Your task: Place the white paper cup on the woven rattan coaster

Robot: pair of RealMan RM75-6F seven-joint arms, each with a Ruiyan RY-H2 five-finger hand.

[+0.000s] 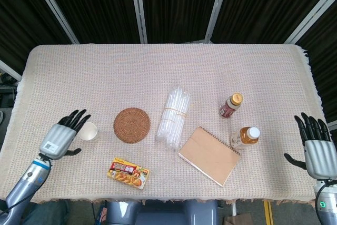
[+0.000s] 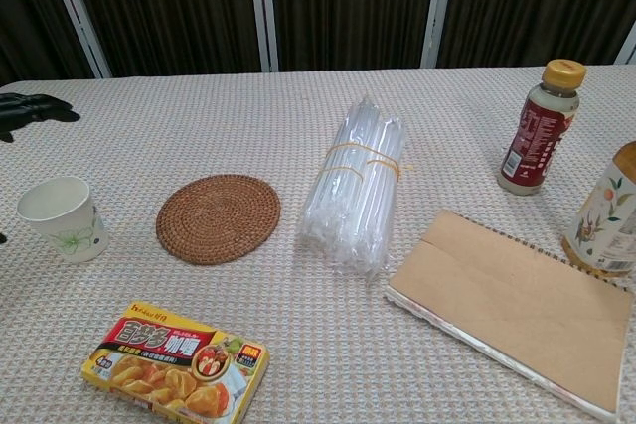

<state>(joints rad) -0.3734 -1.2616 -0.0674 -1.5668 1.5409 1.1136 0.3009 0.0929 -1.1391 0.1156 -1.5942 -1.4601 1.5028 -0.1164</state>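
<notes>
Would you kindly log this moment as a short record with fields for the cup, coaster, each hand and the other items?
cup: white paper cup, upright, on the cloth left of the coaster, not held
coaster: woven rattan coaster, bare, flat on the cloth
left hand: left hand above the cup's left side, fingers spread; contact unclear
right hand: right hand at the table's right edge, holding nothing
other items: straw bundle, notebook, two bottles, yellow box

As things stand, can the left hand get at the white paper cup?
Probably yes. The left hand hovers open right beside the white paper cup, fingers reaching over its rim, and nothing lies between them; the rattan coaster sits on the cup's far side.
</notes>
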